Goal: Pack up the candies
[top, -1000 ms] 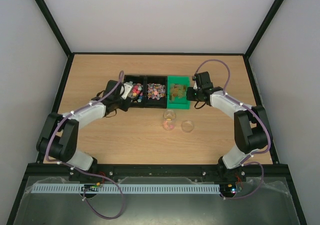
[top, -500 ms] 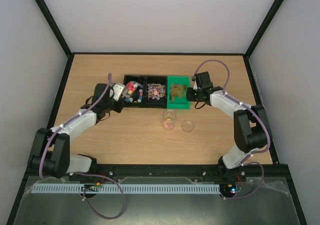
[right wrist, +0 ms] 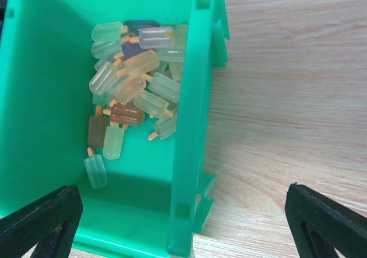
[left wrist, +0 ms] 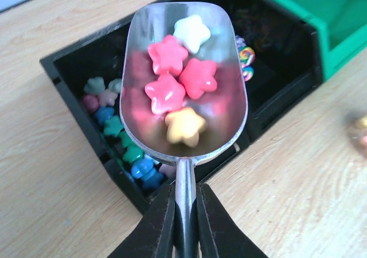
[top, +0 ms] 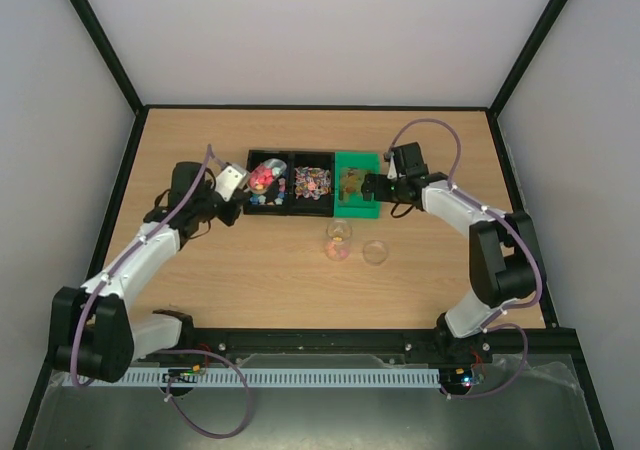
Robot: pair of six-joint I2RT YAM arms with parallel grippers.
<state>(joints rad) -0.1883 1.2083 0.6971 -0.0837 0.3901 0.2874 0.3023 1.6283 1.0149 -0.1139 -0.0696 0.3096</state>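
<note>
My left gripper is shut on the handle of a metal scoop. The scoop carries star-shaped candies: three pink, one white, one yellow. It hangs over the left black bin, where more star candies lie. In the top view the scoop is level above that bin, with the left gripper just left of it. My right gripper stands wide open astride the right wall of the green bin, which holds popsicle-shaped candies. Nothing is between its fingers but that wall.
A middle black bin holds swirl-coloured sweets. In front of the bins stand a small clear cup with a few candies and a clear round lid. The black frame rails border the wooden table.
The left arm drew back to the left and raised the loaded scoop out of the black bin. The right gripper went from nearly shut to wide open at the green bin.
</note>
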